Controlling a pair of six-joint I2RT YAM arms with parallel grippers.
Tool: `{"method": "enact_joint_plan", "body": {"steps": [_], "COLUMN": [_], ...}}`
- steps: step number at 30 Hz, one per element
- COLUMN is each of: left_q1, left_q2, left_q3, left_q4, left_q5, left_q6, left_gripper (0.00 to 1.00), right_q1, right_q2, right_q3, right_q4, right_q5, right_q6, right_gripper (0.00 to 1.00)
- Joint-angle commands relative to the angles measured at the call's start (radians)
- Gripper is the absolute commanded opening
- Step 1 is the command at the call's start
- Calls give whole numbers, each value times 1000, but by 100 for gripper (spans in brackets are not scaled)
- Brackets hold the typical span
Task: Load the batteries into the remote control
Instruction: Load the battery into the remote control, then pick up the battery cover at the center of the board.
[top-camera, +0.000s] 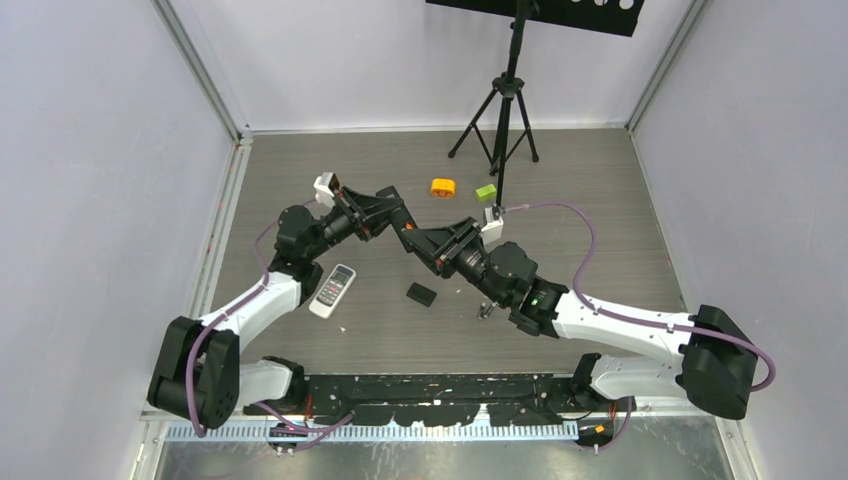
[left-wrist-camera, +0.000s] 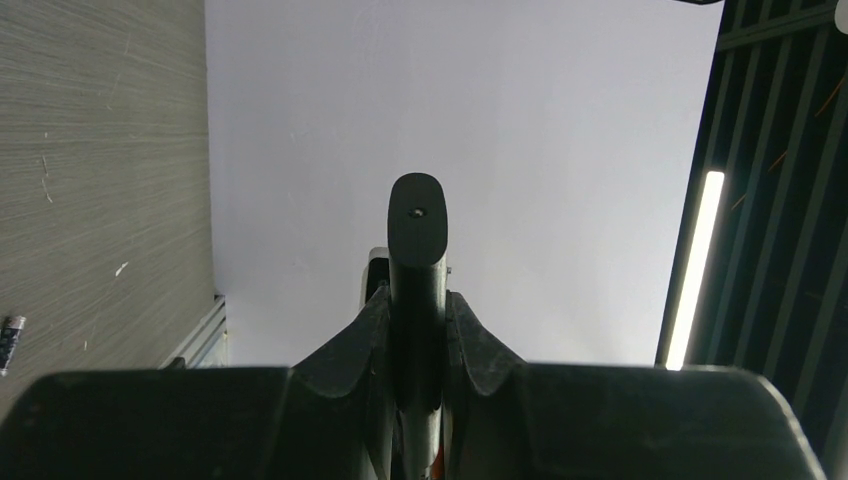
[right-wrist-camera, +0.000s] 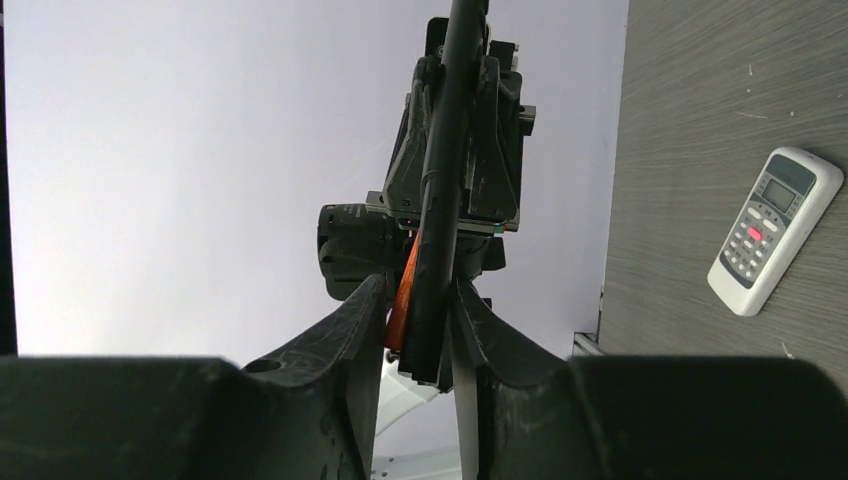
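Note:
A thin black remote is held in the air between both grippers. My left gripper is shut on it; in the left wrist view the remote stands edge-on between the jaws of my left gripper. My right gripper closes on it from the other side. In the right wrist view an orange battery lies against the remote between the jaws of my right gripper. Dark batteries lie on the table under the right arm; one shows at the left wrist view's edge.
A white remote lies on the table by the left arm and shows in the right wrist view. A small black cover lies near it. An orange round block, a lime block and a tripod stand at the back.

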Motion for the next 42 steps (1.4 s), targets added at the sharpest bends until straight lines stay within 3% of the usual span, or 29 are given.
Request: {"method": "enact_joint_plan", "body": {"steps": [1, 9, 11, 15, 17, 21, 27, 32, 35, 39, 42], "left_q1": [-5, -5, -5, 3, 9, 15, 20, 35, 49, 58, 66], "left_q2": [-52, -58, -53, -31, -21, -17, -62, -152, -216, -311, -358], "left_q3": [7, 11, 15, 27, 24, 21, 29, 49, 71, 107, 99], "left_q4": [78, 90, 105, 123, 132, 162, 94, -138, -350, -815, -957], "left_q5": [33, 52, 60, 104, 123, 161, 178, 159, 103, -152, -304], "left_q6": [-4, 31, 50, 128, 163, 231, 322, 476, 615, 875, 944], "left_gripper": [0, 0, 0, 0, 0, 0, 0, 0, 0, 0, 0], "right_q1": [-5, -11, -16, -28, -34, -47, -61, -62, -62, -69, -71], "right_q2": [14, 13, 2, -40, -68, -128, -137, -114, -125, -119, -17], "right_q3": [10, 25, 22, 11, 6, -14, 30, 146, 194, 231, 311], "right_q4": [4, -100, -116, -85, -75, -86, -192, -399, -527, -675, -880], "right_q5": [7, 12, 1, -76, -120, -187, -278, -291, -212, -123, -71], "right_q6": [15, 15, -7, -142, -214, -310, -423, -588, -687, -850, -975], "right_gripper": [32, 24, 30, 66, 75, 80, 77, 71, 73, 79, 79]}}
